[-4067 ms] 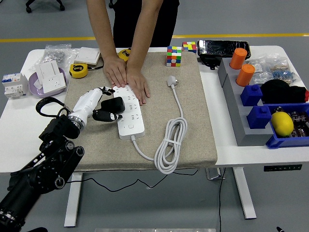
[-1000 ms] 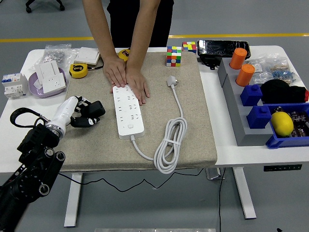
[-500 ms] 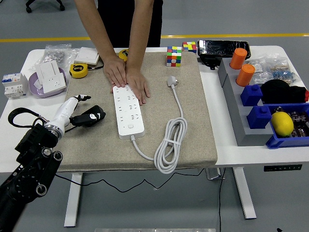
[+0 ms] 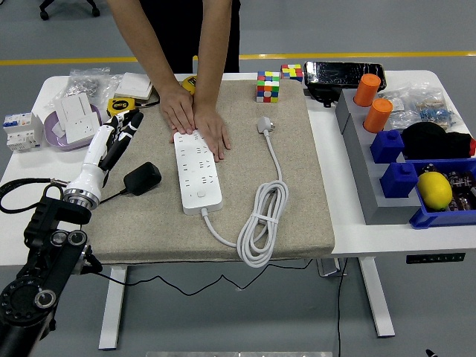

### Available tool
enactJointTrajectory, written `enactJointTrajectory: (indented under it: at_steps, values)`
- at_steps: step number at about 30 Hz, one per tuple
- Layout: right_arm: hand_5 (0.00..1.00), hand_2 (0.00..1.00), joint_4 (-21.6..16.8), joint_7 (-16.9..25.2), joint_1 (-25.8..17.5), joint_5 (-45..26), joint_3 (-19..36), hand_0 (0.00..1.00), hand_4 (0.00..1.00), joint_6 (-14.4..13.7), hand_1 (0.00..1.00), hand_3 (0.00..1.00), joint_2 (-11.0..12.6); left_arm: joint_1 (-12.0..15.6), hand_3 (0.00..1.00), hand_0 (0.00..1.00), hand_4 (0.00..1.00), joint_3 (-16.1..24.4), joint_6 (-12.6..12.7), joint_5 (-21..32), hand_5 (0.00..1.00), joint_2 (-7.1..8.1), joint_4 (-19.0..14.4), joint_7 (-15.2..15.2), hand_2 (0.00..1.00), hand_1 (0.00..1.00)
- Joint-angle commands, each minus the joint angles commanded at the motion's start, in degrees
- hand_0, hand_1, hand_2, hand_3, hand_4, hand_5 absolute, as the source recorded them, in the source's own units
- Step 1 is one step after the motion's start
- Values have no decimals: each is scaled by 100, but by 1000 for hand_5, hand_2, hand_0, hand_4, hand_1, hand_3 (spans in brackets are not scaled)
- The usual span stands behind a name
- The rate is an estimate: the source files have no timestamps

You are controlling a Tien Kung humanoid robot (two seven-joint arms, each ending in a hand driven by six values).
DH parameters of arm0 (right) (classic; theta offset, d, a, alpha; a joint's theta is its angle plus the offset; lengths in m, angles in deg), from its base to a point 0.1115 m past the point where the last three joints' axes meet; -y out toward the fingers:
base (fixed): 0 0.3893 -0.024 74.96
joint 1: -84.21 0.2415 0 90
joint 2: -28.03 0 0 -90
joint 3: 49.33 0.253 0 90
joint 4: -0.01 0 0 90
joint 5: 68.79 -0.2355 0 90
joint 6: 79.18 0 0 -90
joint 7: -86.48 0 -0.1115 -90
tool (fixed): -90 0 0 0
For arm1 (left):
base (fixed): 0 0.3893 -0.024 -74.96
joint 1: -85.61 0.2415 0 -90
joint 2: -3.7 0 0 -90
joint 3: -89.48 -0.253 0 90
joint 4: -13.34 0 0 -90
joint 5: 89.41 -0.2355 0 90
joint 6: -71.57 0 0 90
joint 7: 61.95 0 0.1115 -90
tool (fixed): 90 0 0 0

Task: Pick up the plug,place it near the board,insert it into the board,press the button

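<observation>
— Head view first: where's your plug?

— Your black plug (image 4: 142,178) lies on the beige mat (image 4: 297,171), toward the mat's left edge, just left of the white power board (image 4: 196,172) and apart from it. Nothing holds it.

— And your left robot hand (image 4: 115,141)?

— It sits above the mat's left edge, up-picture of the plug — fingers stretched out and loose, gripping nothing. Its white forearm runs down to the black arm (image 4: 44,260) at the worktop's near left corner.

— Who's on the board?

— A person stands at the worktop's far edge with both hands (image 4: 195,119) pressed flat, one on the mat beside the board's far end, the other on that far end itself. The board's white cable (image 4: 260,223) coils on the mat near its front edge, and the white plug head (image 4: 265,125) rests toward the mat's far edge, right of the board.

— Your right arm?

— You won't find it in this view.
</observation>
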Motion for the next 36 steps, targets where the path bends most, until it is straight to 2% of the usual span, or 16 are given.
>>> enactJointTrajectory:
  at_steps: [6, 12, 15, 16, 21, 22, 27, 28, 33, 34, 36]
  values:
    - [955, 748, 0, 9, -11, -14, 8, 826, 998, -4, 756, 779, -14, 395, 843, 846, 998, 8, -188, 1452, 998, 0, -611, 321, 857, 892]
    - [955, 748, 0, 11, -1, -32, -3, 826, 998, -5, 755, 778, -21, 609, 824, 821, 998, 32, -461, 2898, 998, 0, -996, 510, 836, 864]
    - [955, 748, 0, 11, 1, -30, -2, 826, 998, -7, 755, 778, -24, 658, 824, 821, 998, 116, -466, 3606, 998, 0, -1108, 597, 836, 864]
    - [954, 748, 0, 13, 1, -35, -10, 826, 998, -6, 755, 779, -24, 671, 829, 727, 998, 161, -485, 3867, 998, 0, -1146, 618, 675, 721]
    - [954, 748, 0, 4, -21, 7, -14, 826, 998, 3, 755, 779, -23, 737, 829, 727, 998, 421, -544, 5035, 998, 0, -1227, 573, 675, 721]
    - [955, 748, 0, 2, -32, 18, -11, 826, 998, 4, 755, 779, -23, 755, 643, 998, 998, 466, -564, 5109, 998, 0, -1231, 541, 837, 998]
    - [955, 748, 0, 4, -77, 66, -1, 826, 998, 12, 755, 779, -21, 847, 643, 998, 998, 576, -710, 5170, 998, 0, -1218, 508, 837, 998]
    - [954, 748, 0, 4, -82, 72, -2, 826, 998, 13, 755, 779, -21, 860, 953, 699, 998, 582, -740, 5227, 998, 0, -1217, 507, 835, 763]
    - [954, 748, 0, 4, -89, 77, -16, 826, 998, 15, 755, 779, -15, 883, 953, 699, 998, 628, -721, 5158, 998, 0, -1219, 493, 835, 763]
    - [954, 748, 0, 5, -88, 77, -19, 826, 998, 15, 755, 779, -12, 882, 540, 483, 998, 641, -734, 5094, 998, 0, -1215, 484, 326, 318]
    - [954, 748, 0, 6, -86, 69, -28, 826, 998, 14, 755, 779, -6, 882, 540, 483, 998, 669, -739, 4986, 998, 0, -1224, 491, 326, 318]
